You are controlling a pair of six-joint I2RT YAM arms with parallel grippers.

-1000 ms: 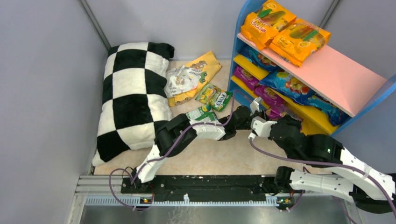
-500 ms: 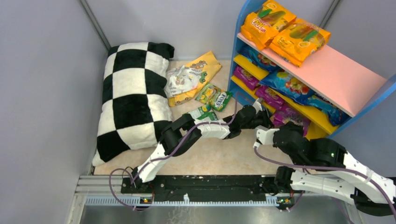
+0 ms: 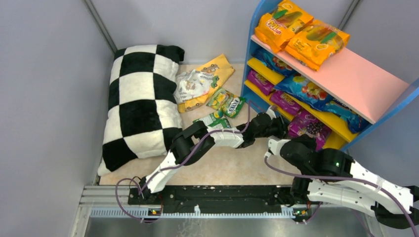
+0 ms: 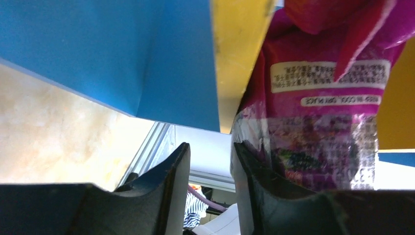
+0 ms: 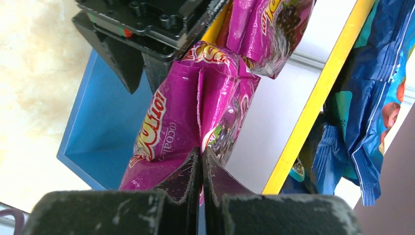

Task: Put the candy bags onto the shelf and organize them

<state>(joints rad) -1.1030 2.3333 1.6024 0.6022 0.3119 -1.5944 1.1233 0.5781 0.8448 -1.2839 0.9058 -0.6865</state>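
While the right gripper (image 5: pixel 201 165) has its fingers pressed together on the lower edge of a purple candy bag (image 5: pixel 195 107), this bag leans at the front of the lowest yellow board of the shelf (image 3: pixel 346 74). The left gripper (image 4: pixel 209 169), just beside the bag, has its fingers spread, with nothing between them.

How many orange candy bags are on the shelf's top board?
2. The far orange bag lies at the pink top board's back end; the near orange bag sits beside it, touching. More could be hidden beneath.
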